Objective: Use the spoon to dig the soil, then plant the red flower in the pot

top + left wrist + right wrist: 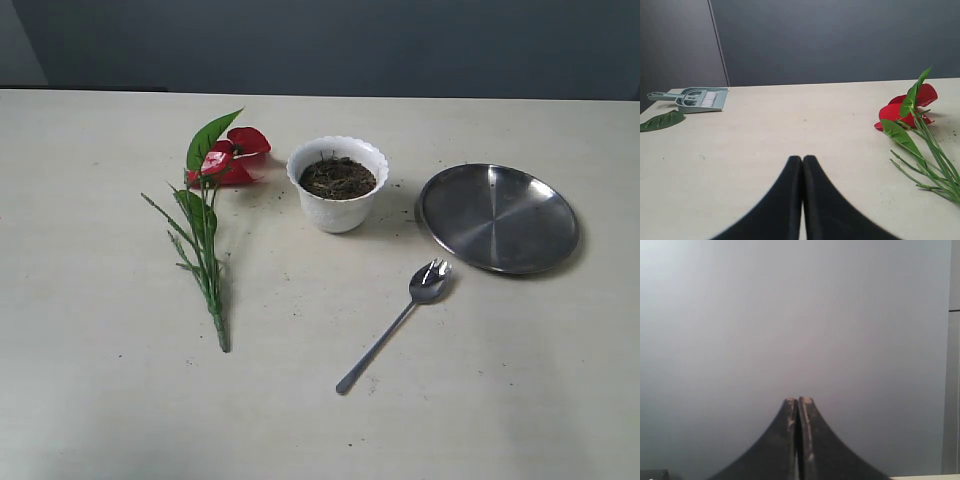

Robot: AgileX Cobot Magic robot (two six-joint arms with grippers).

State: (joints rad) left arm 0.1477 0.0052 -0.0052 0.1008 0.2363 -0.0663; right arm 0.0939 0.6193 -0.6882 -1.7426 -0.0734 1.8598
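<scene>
The spoon [395, 330] lies on the right half of the tabletop [100, 400], between the steel plate [498, 217] and the edge nearest the exterior camera, its tined bowl toward the plate and its handle slanting toward that edge. The right gripper [798, 400], pinched together and empty, is probably nearer; the left gripper [802, 159], also closed on nothing, sees the red flower [905, 111], which lies beside the pot [338, 210] of soil [338, 178]
</scene>
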